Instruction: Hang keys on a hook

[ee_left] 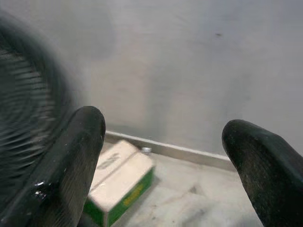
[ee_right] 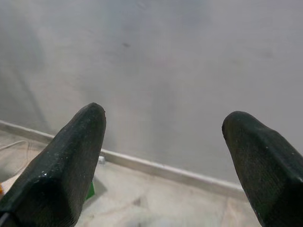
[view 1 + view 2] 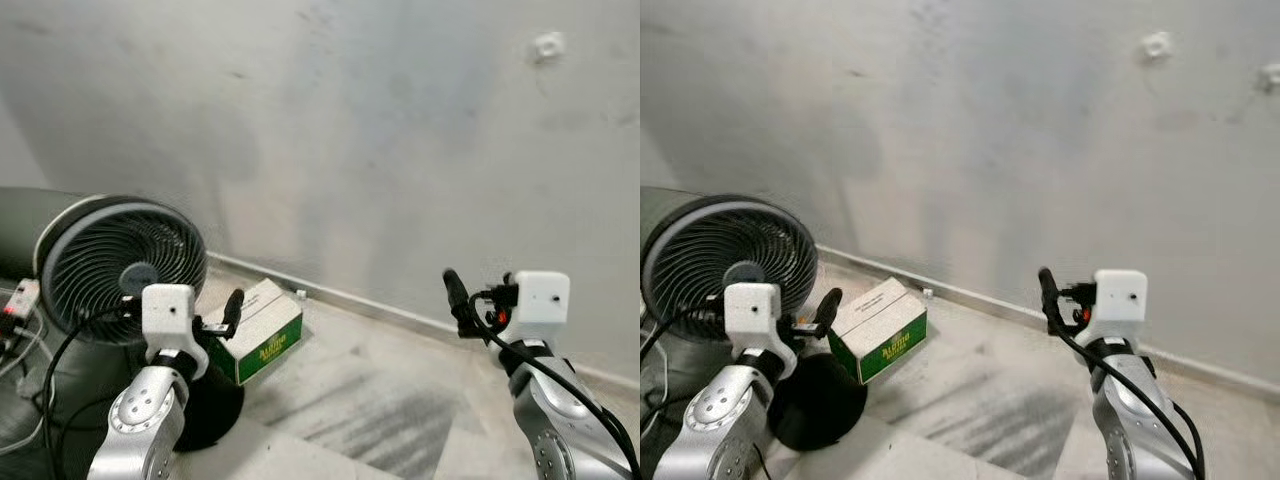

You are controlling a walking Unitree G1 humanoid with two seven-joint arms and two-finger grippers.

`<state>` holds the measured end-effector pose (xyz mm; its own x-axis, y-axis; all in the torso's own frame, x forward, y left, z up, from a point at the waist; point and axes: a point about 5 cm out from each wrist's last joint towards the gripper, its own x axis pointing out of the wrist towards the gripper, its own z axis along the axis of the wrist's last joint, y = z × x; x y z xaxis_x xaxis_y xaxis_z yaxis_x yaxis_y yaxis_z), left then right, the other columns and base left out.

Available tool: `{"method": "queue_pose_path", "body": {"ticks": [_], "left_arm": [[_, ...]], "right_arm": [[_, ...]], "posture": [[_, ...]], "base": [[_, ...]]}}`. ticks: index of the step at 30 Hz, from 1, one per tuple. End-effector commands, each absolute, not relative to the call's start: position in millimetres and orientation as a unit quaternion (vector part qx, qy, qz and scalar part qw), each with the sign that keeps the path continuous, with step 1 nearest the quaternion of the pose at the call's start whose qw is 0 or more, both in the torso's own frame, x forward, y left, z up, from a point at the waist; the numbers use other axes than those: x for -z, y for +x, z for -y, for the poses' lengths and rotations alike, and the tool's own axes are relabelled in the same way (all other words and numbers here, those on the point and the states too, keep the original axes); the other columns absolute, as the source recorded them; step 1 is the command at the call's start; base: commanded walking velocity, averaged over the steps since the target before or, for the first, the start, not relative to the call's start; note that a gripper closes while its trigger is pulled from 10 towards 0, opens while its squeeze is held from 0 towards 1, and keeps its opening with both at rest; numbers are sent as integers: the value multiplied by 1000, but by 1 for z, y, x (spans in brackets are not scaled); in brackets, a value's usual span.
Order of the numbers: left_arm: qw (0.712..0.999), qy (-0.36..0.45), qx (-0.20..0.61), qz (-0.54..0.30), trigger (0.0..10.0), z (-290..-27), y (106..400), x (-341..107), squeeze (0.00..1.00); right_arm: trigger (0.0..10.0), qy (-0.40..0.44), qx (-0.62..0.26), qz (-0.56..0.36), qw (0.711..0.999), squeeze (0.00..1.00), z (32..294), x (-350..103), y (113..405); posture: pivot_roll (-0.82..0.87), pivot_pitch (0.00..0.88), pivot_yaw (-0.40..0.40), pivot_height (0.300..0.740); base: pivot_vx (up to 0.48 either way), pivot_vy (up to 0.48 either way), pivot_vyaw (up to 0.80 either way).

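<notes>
High on the grey wall sits a small white hook (image 3: 548, 45), and the right eye view has a second white fitting (image 3: 1270, 75) further right. My left gripper (image 3: 232, 310) is raised at the lower left, open, with nothing between its fingers (image 1: 78, 142); it points at the wall above a green and white box. My right gripper (image 3: 455, 290) is raised at the lower right, well below the hook. It is open too, its fingers (image 2: 80, 142) spread wide and holding nothing.
A round black fan (image 3: 115, 265) stands on the floor at the left, with cables beside it. A green and white carton (image 3: 262, 330) lies by the skirting board (image 3: 380, 305). Pale tiled floor (image 3: 380, 400) stretches toward the wall.
</notes>
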<state>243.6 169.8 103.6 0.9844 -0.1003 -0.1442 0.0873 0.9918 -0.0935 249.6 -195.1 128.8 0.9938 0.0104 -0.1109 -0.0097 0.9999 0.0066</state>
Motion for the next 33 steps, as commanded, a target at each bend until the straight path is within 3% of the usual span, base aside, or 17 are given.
{"method": "queue_pose_path", "body": {"ticks": [1, 23, 33], "left_arm": [[994, -51, 59, -73, 10000, -163, 246, -107, 0], [991, -92, 43, -91, 10000, -166, 252, -109, 0], [990, -98, 29, -98, 10000, -168, 254, -109, 0]], "right_arm": [[10000, -3, 4, -52, 999, 0, 200, -132, 249], [10000, -1, 6, -51, 999, 0, 200, -131, 250], [10000, 18, 8, -68, 997, 0, 197, -127, 249]], "posture": [[-35, 60, 30, 740], [-35, 72, 36, 740], [-37, 75, 37, 740]], "base": [[0, 0, -800], [0, 0, -800], [0, 0, 0]]}}
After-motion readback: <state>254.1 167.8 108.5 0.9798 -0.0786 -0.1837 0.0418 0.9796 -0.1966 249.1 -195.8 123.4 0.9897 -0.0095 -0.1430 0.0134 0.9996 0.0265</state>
